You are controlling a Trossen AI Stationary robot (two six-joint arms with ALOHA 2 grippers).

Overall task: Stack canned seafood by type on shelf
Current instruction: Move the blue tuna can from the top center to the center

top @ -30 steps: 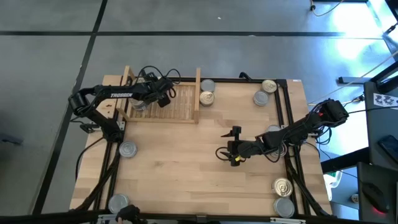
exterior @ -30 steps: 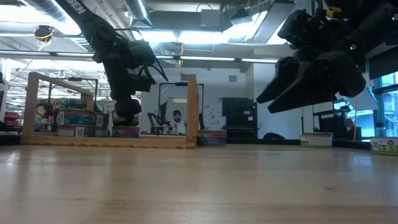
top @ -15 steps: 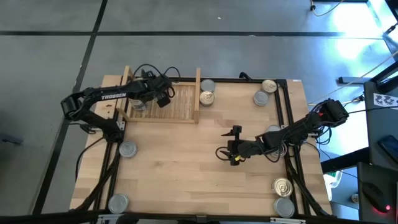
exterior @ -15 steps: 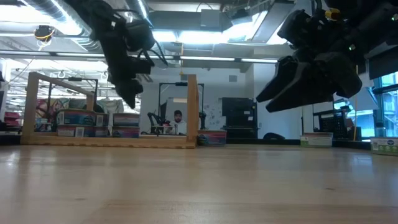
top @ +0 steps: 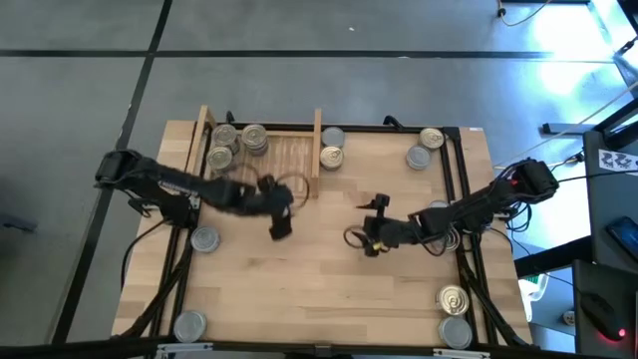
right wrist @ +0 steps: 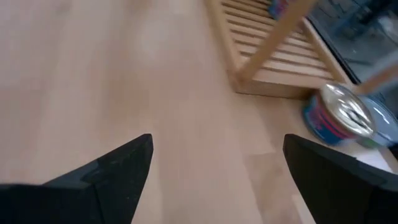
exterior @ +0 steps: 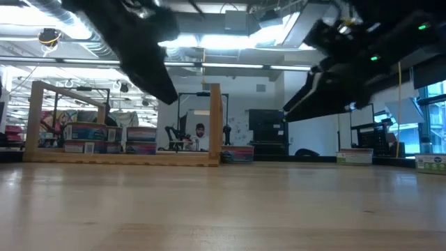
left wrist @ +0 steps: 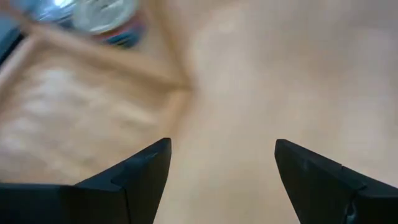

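Shelf (top: 264,160): a shallow light-wood rack, set at the far left part of the surface (top: 319,269). Its long axis is laid along the far edge, from left to right in the high view; the slats of the base are seen running across that axis. Two upright side boards are placed at its ends.

Cans on the shelf (top: 237,143): a small cluster is gathered at the left end, each can upright, round top facing up. In the low view they are shown as low stacks.

Cans off the shelf: two (top: 332,148) are placed just beside the right side board; two more (top: 426,146) near the far right corner; two (top: 455,314) near the near right corner; one (top: 204,239) at the left edge; one (top: 189,325) at the near left corner. All are stood upright.

Left hand (top: 280,221): held above bare wood, in front of the shelf's right end, fingers (left wrist: 146,171) partly open, nothing between them.

Right hand (top: 370,231): held over the middle of the surface, fingers (right wrist: 124,165) spread wide, nothing gripped.
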